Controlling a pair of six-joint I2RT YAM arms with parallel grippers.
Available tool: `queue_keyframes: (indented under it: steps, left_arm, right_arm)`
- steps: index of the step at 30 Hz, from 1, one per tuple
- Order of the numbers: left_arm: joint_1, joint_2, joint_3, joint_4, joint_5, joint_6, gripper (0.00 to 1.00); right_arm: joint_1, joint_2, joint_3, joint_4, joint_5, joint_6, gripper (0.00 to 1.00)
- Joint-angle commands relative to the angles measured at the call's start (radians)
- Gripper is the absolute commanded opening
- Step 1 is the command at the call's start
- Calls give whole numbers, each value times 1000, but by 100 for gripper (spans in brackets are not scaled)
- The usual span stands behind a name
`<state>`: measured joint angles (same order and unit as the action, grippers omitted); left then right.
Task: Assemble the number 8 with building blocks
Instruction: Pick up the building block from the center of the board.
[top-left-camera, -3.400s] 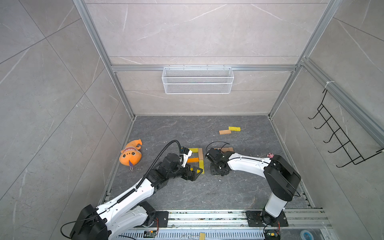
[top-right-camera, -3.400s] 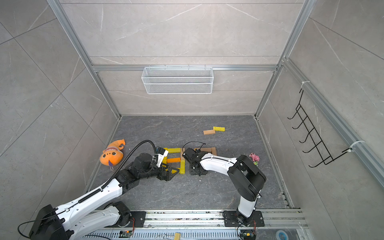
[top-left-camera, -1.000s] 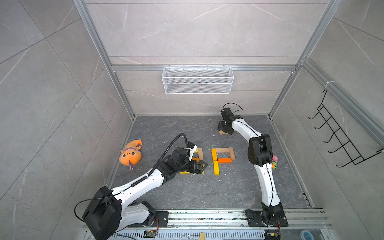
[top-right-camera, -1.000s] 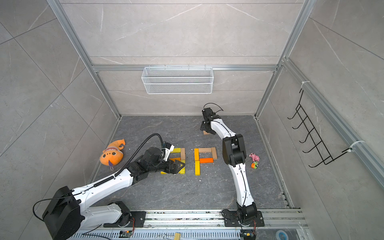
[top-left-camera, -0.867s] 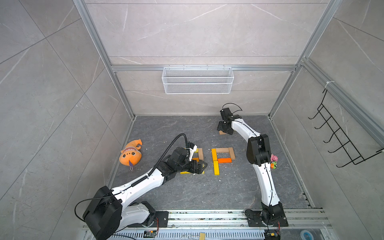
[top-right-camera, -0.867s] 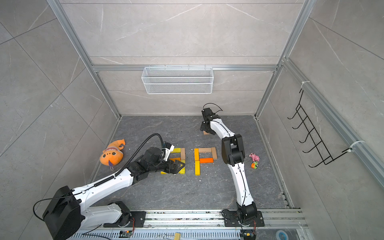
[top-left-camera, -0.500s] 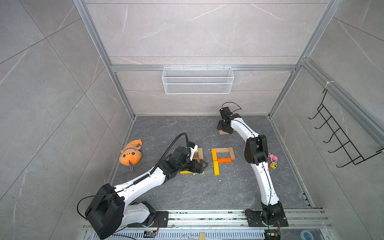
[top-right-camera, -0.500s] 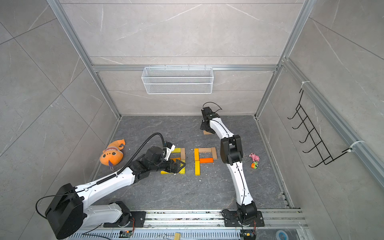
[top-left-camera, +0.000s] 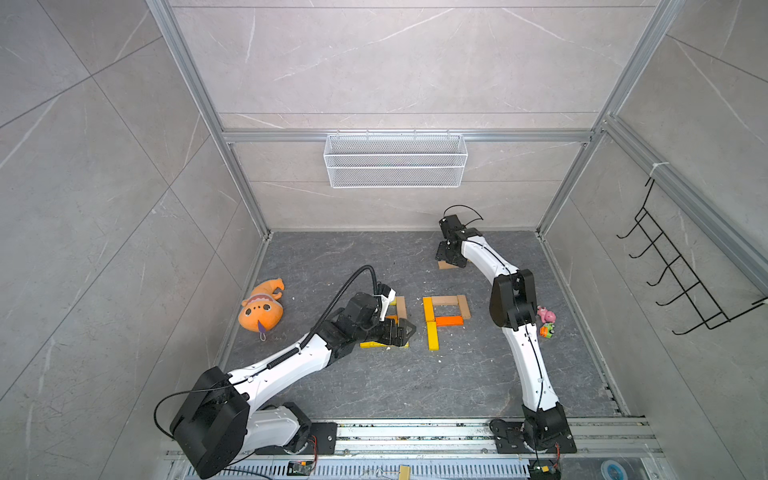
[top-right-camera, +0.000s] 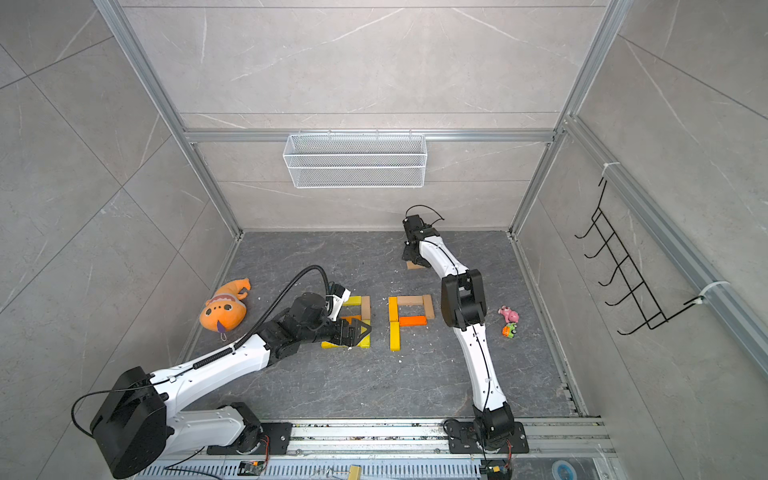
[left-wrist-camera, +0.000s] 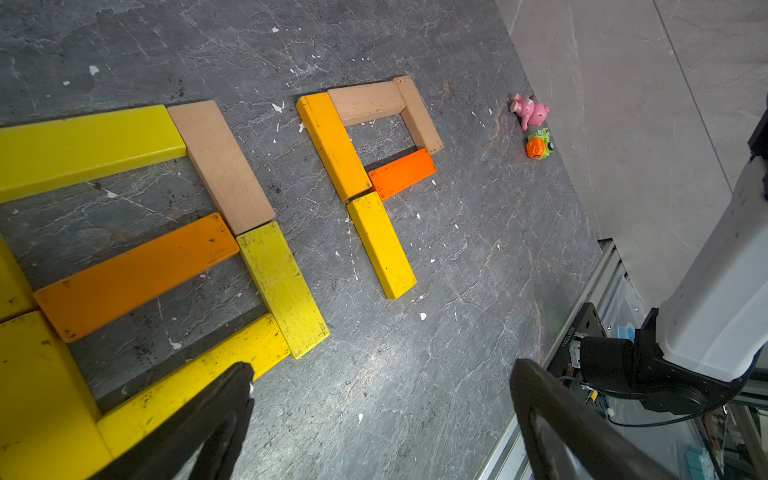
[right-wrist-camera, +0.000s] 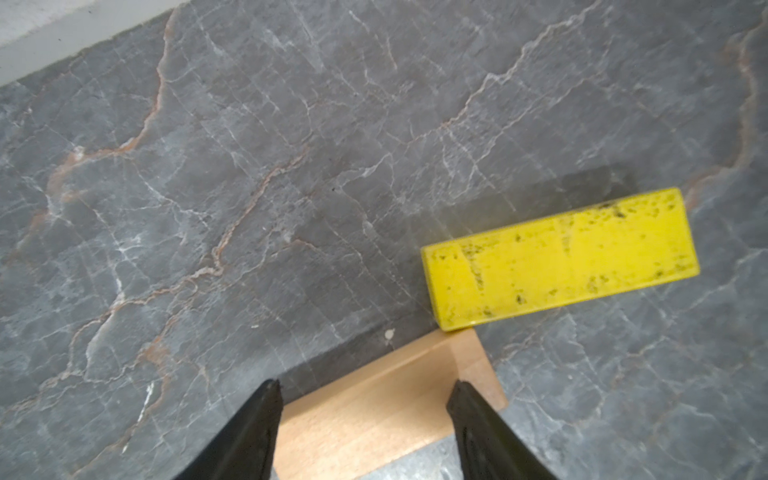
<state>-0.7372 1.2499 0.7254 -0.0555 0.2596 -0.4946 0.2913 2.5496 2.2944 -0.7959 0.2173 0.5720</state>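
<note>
Right jaws straddle the tan block (right-wrist-camera: 386, 399) well beyond the half-built 8 (top-left-camera: 428, 316). Can't tell if they're pinching yet. Left jaws gape wide, empty, over the other figure's bottom yellow bar (left-wrist-camera: 195, 376). Risk: the loose yellow block (right-wrist-camera: 561, 257) sits right at the tan one's corner, so a skewed lift could drag it — or an off-centre grip lets the tan block twist out.

Bright, even light falls from above; shadows are soft, glare slight. Both top views are sharp, straight lines bowing toward the frame edges. My left wrist view is crisp; my right is soft, the yellow block (right-wrist-camera: 561, 257) smeared beside its dark shadow.
</note>
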Motion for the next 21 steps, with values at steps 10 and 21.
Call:
queue_keyframes:
  steps: [10, 21]
  left_arm:
    - [-2, -1, 31, 28, -1, 1, 99]
    - [-3, 3, 26, 41, 6, -2, 100]
  right_arm:
    - [-13, -78, -119, -54, 54, -53, 65]
    - [-32, -154, -222, 27, -16, -58, 70]
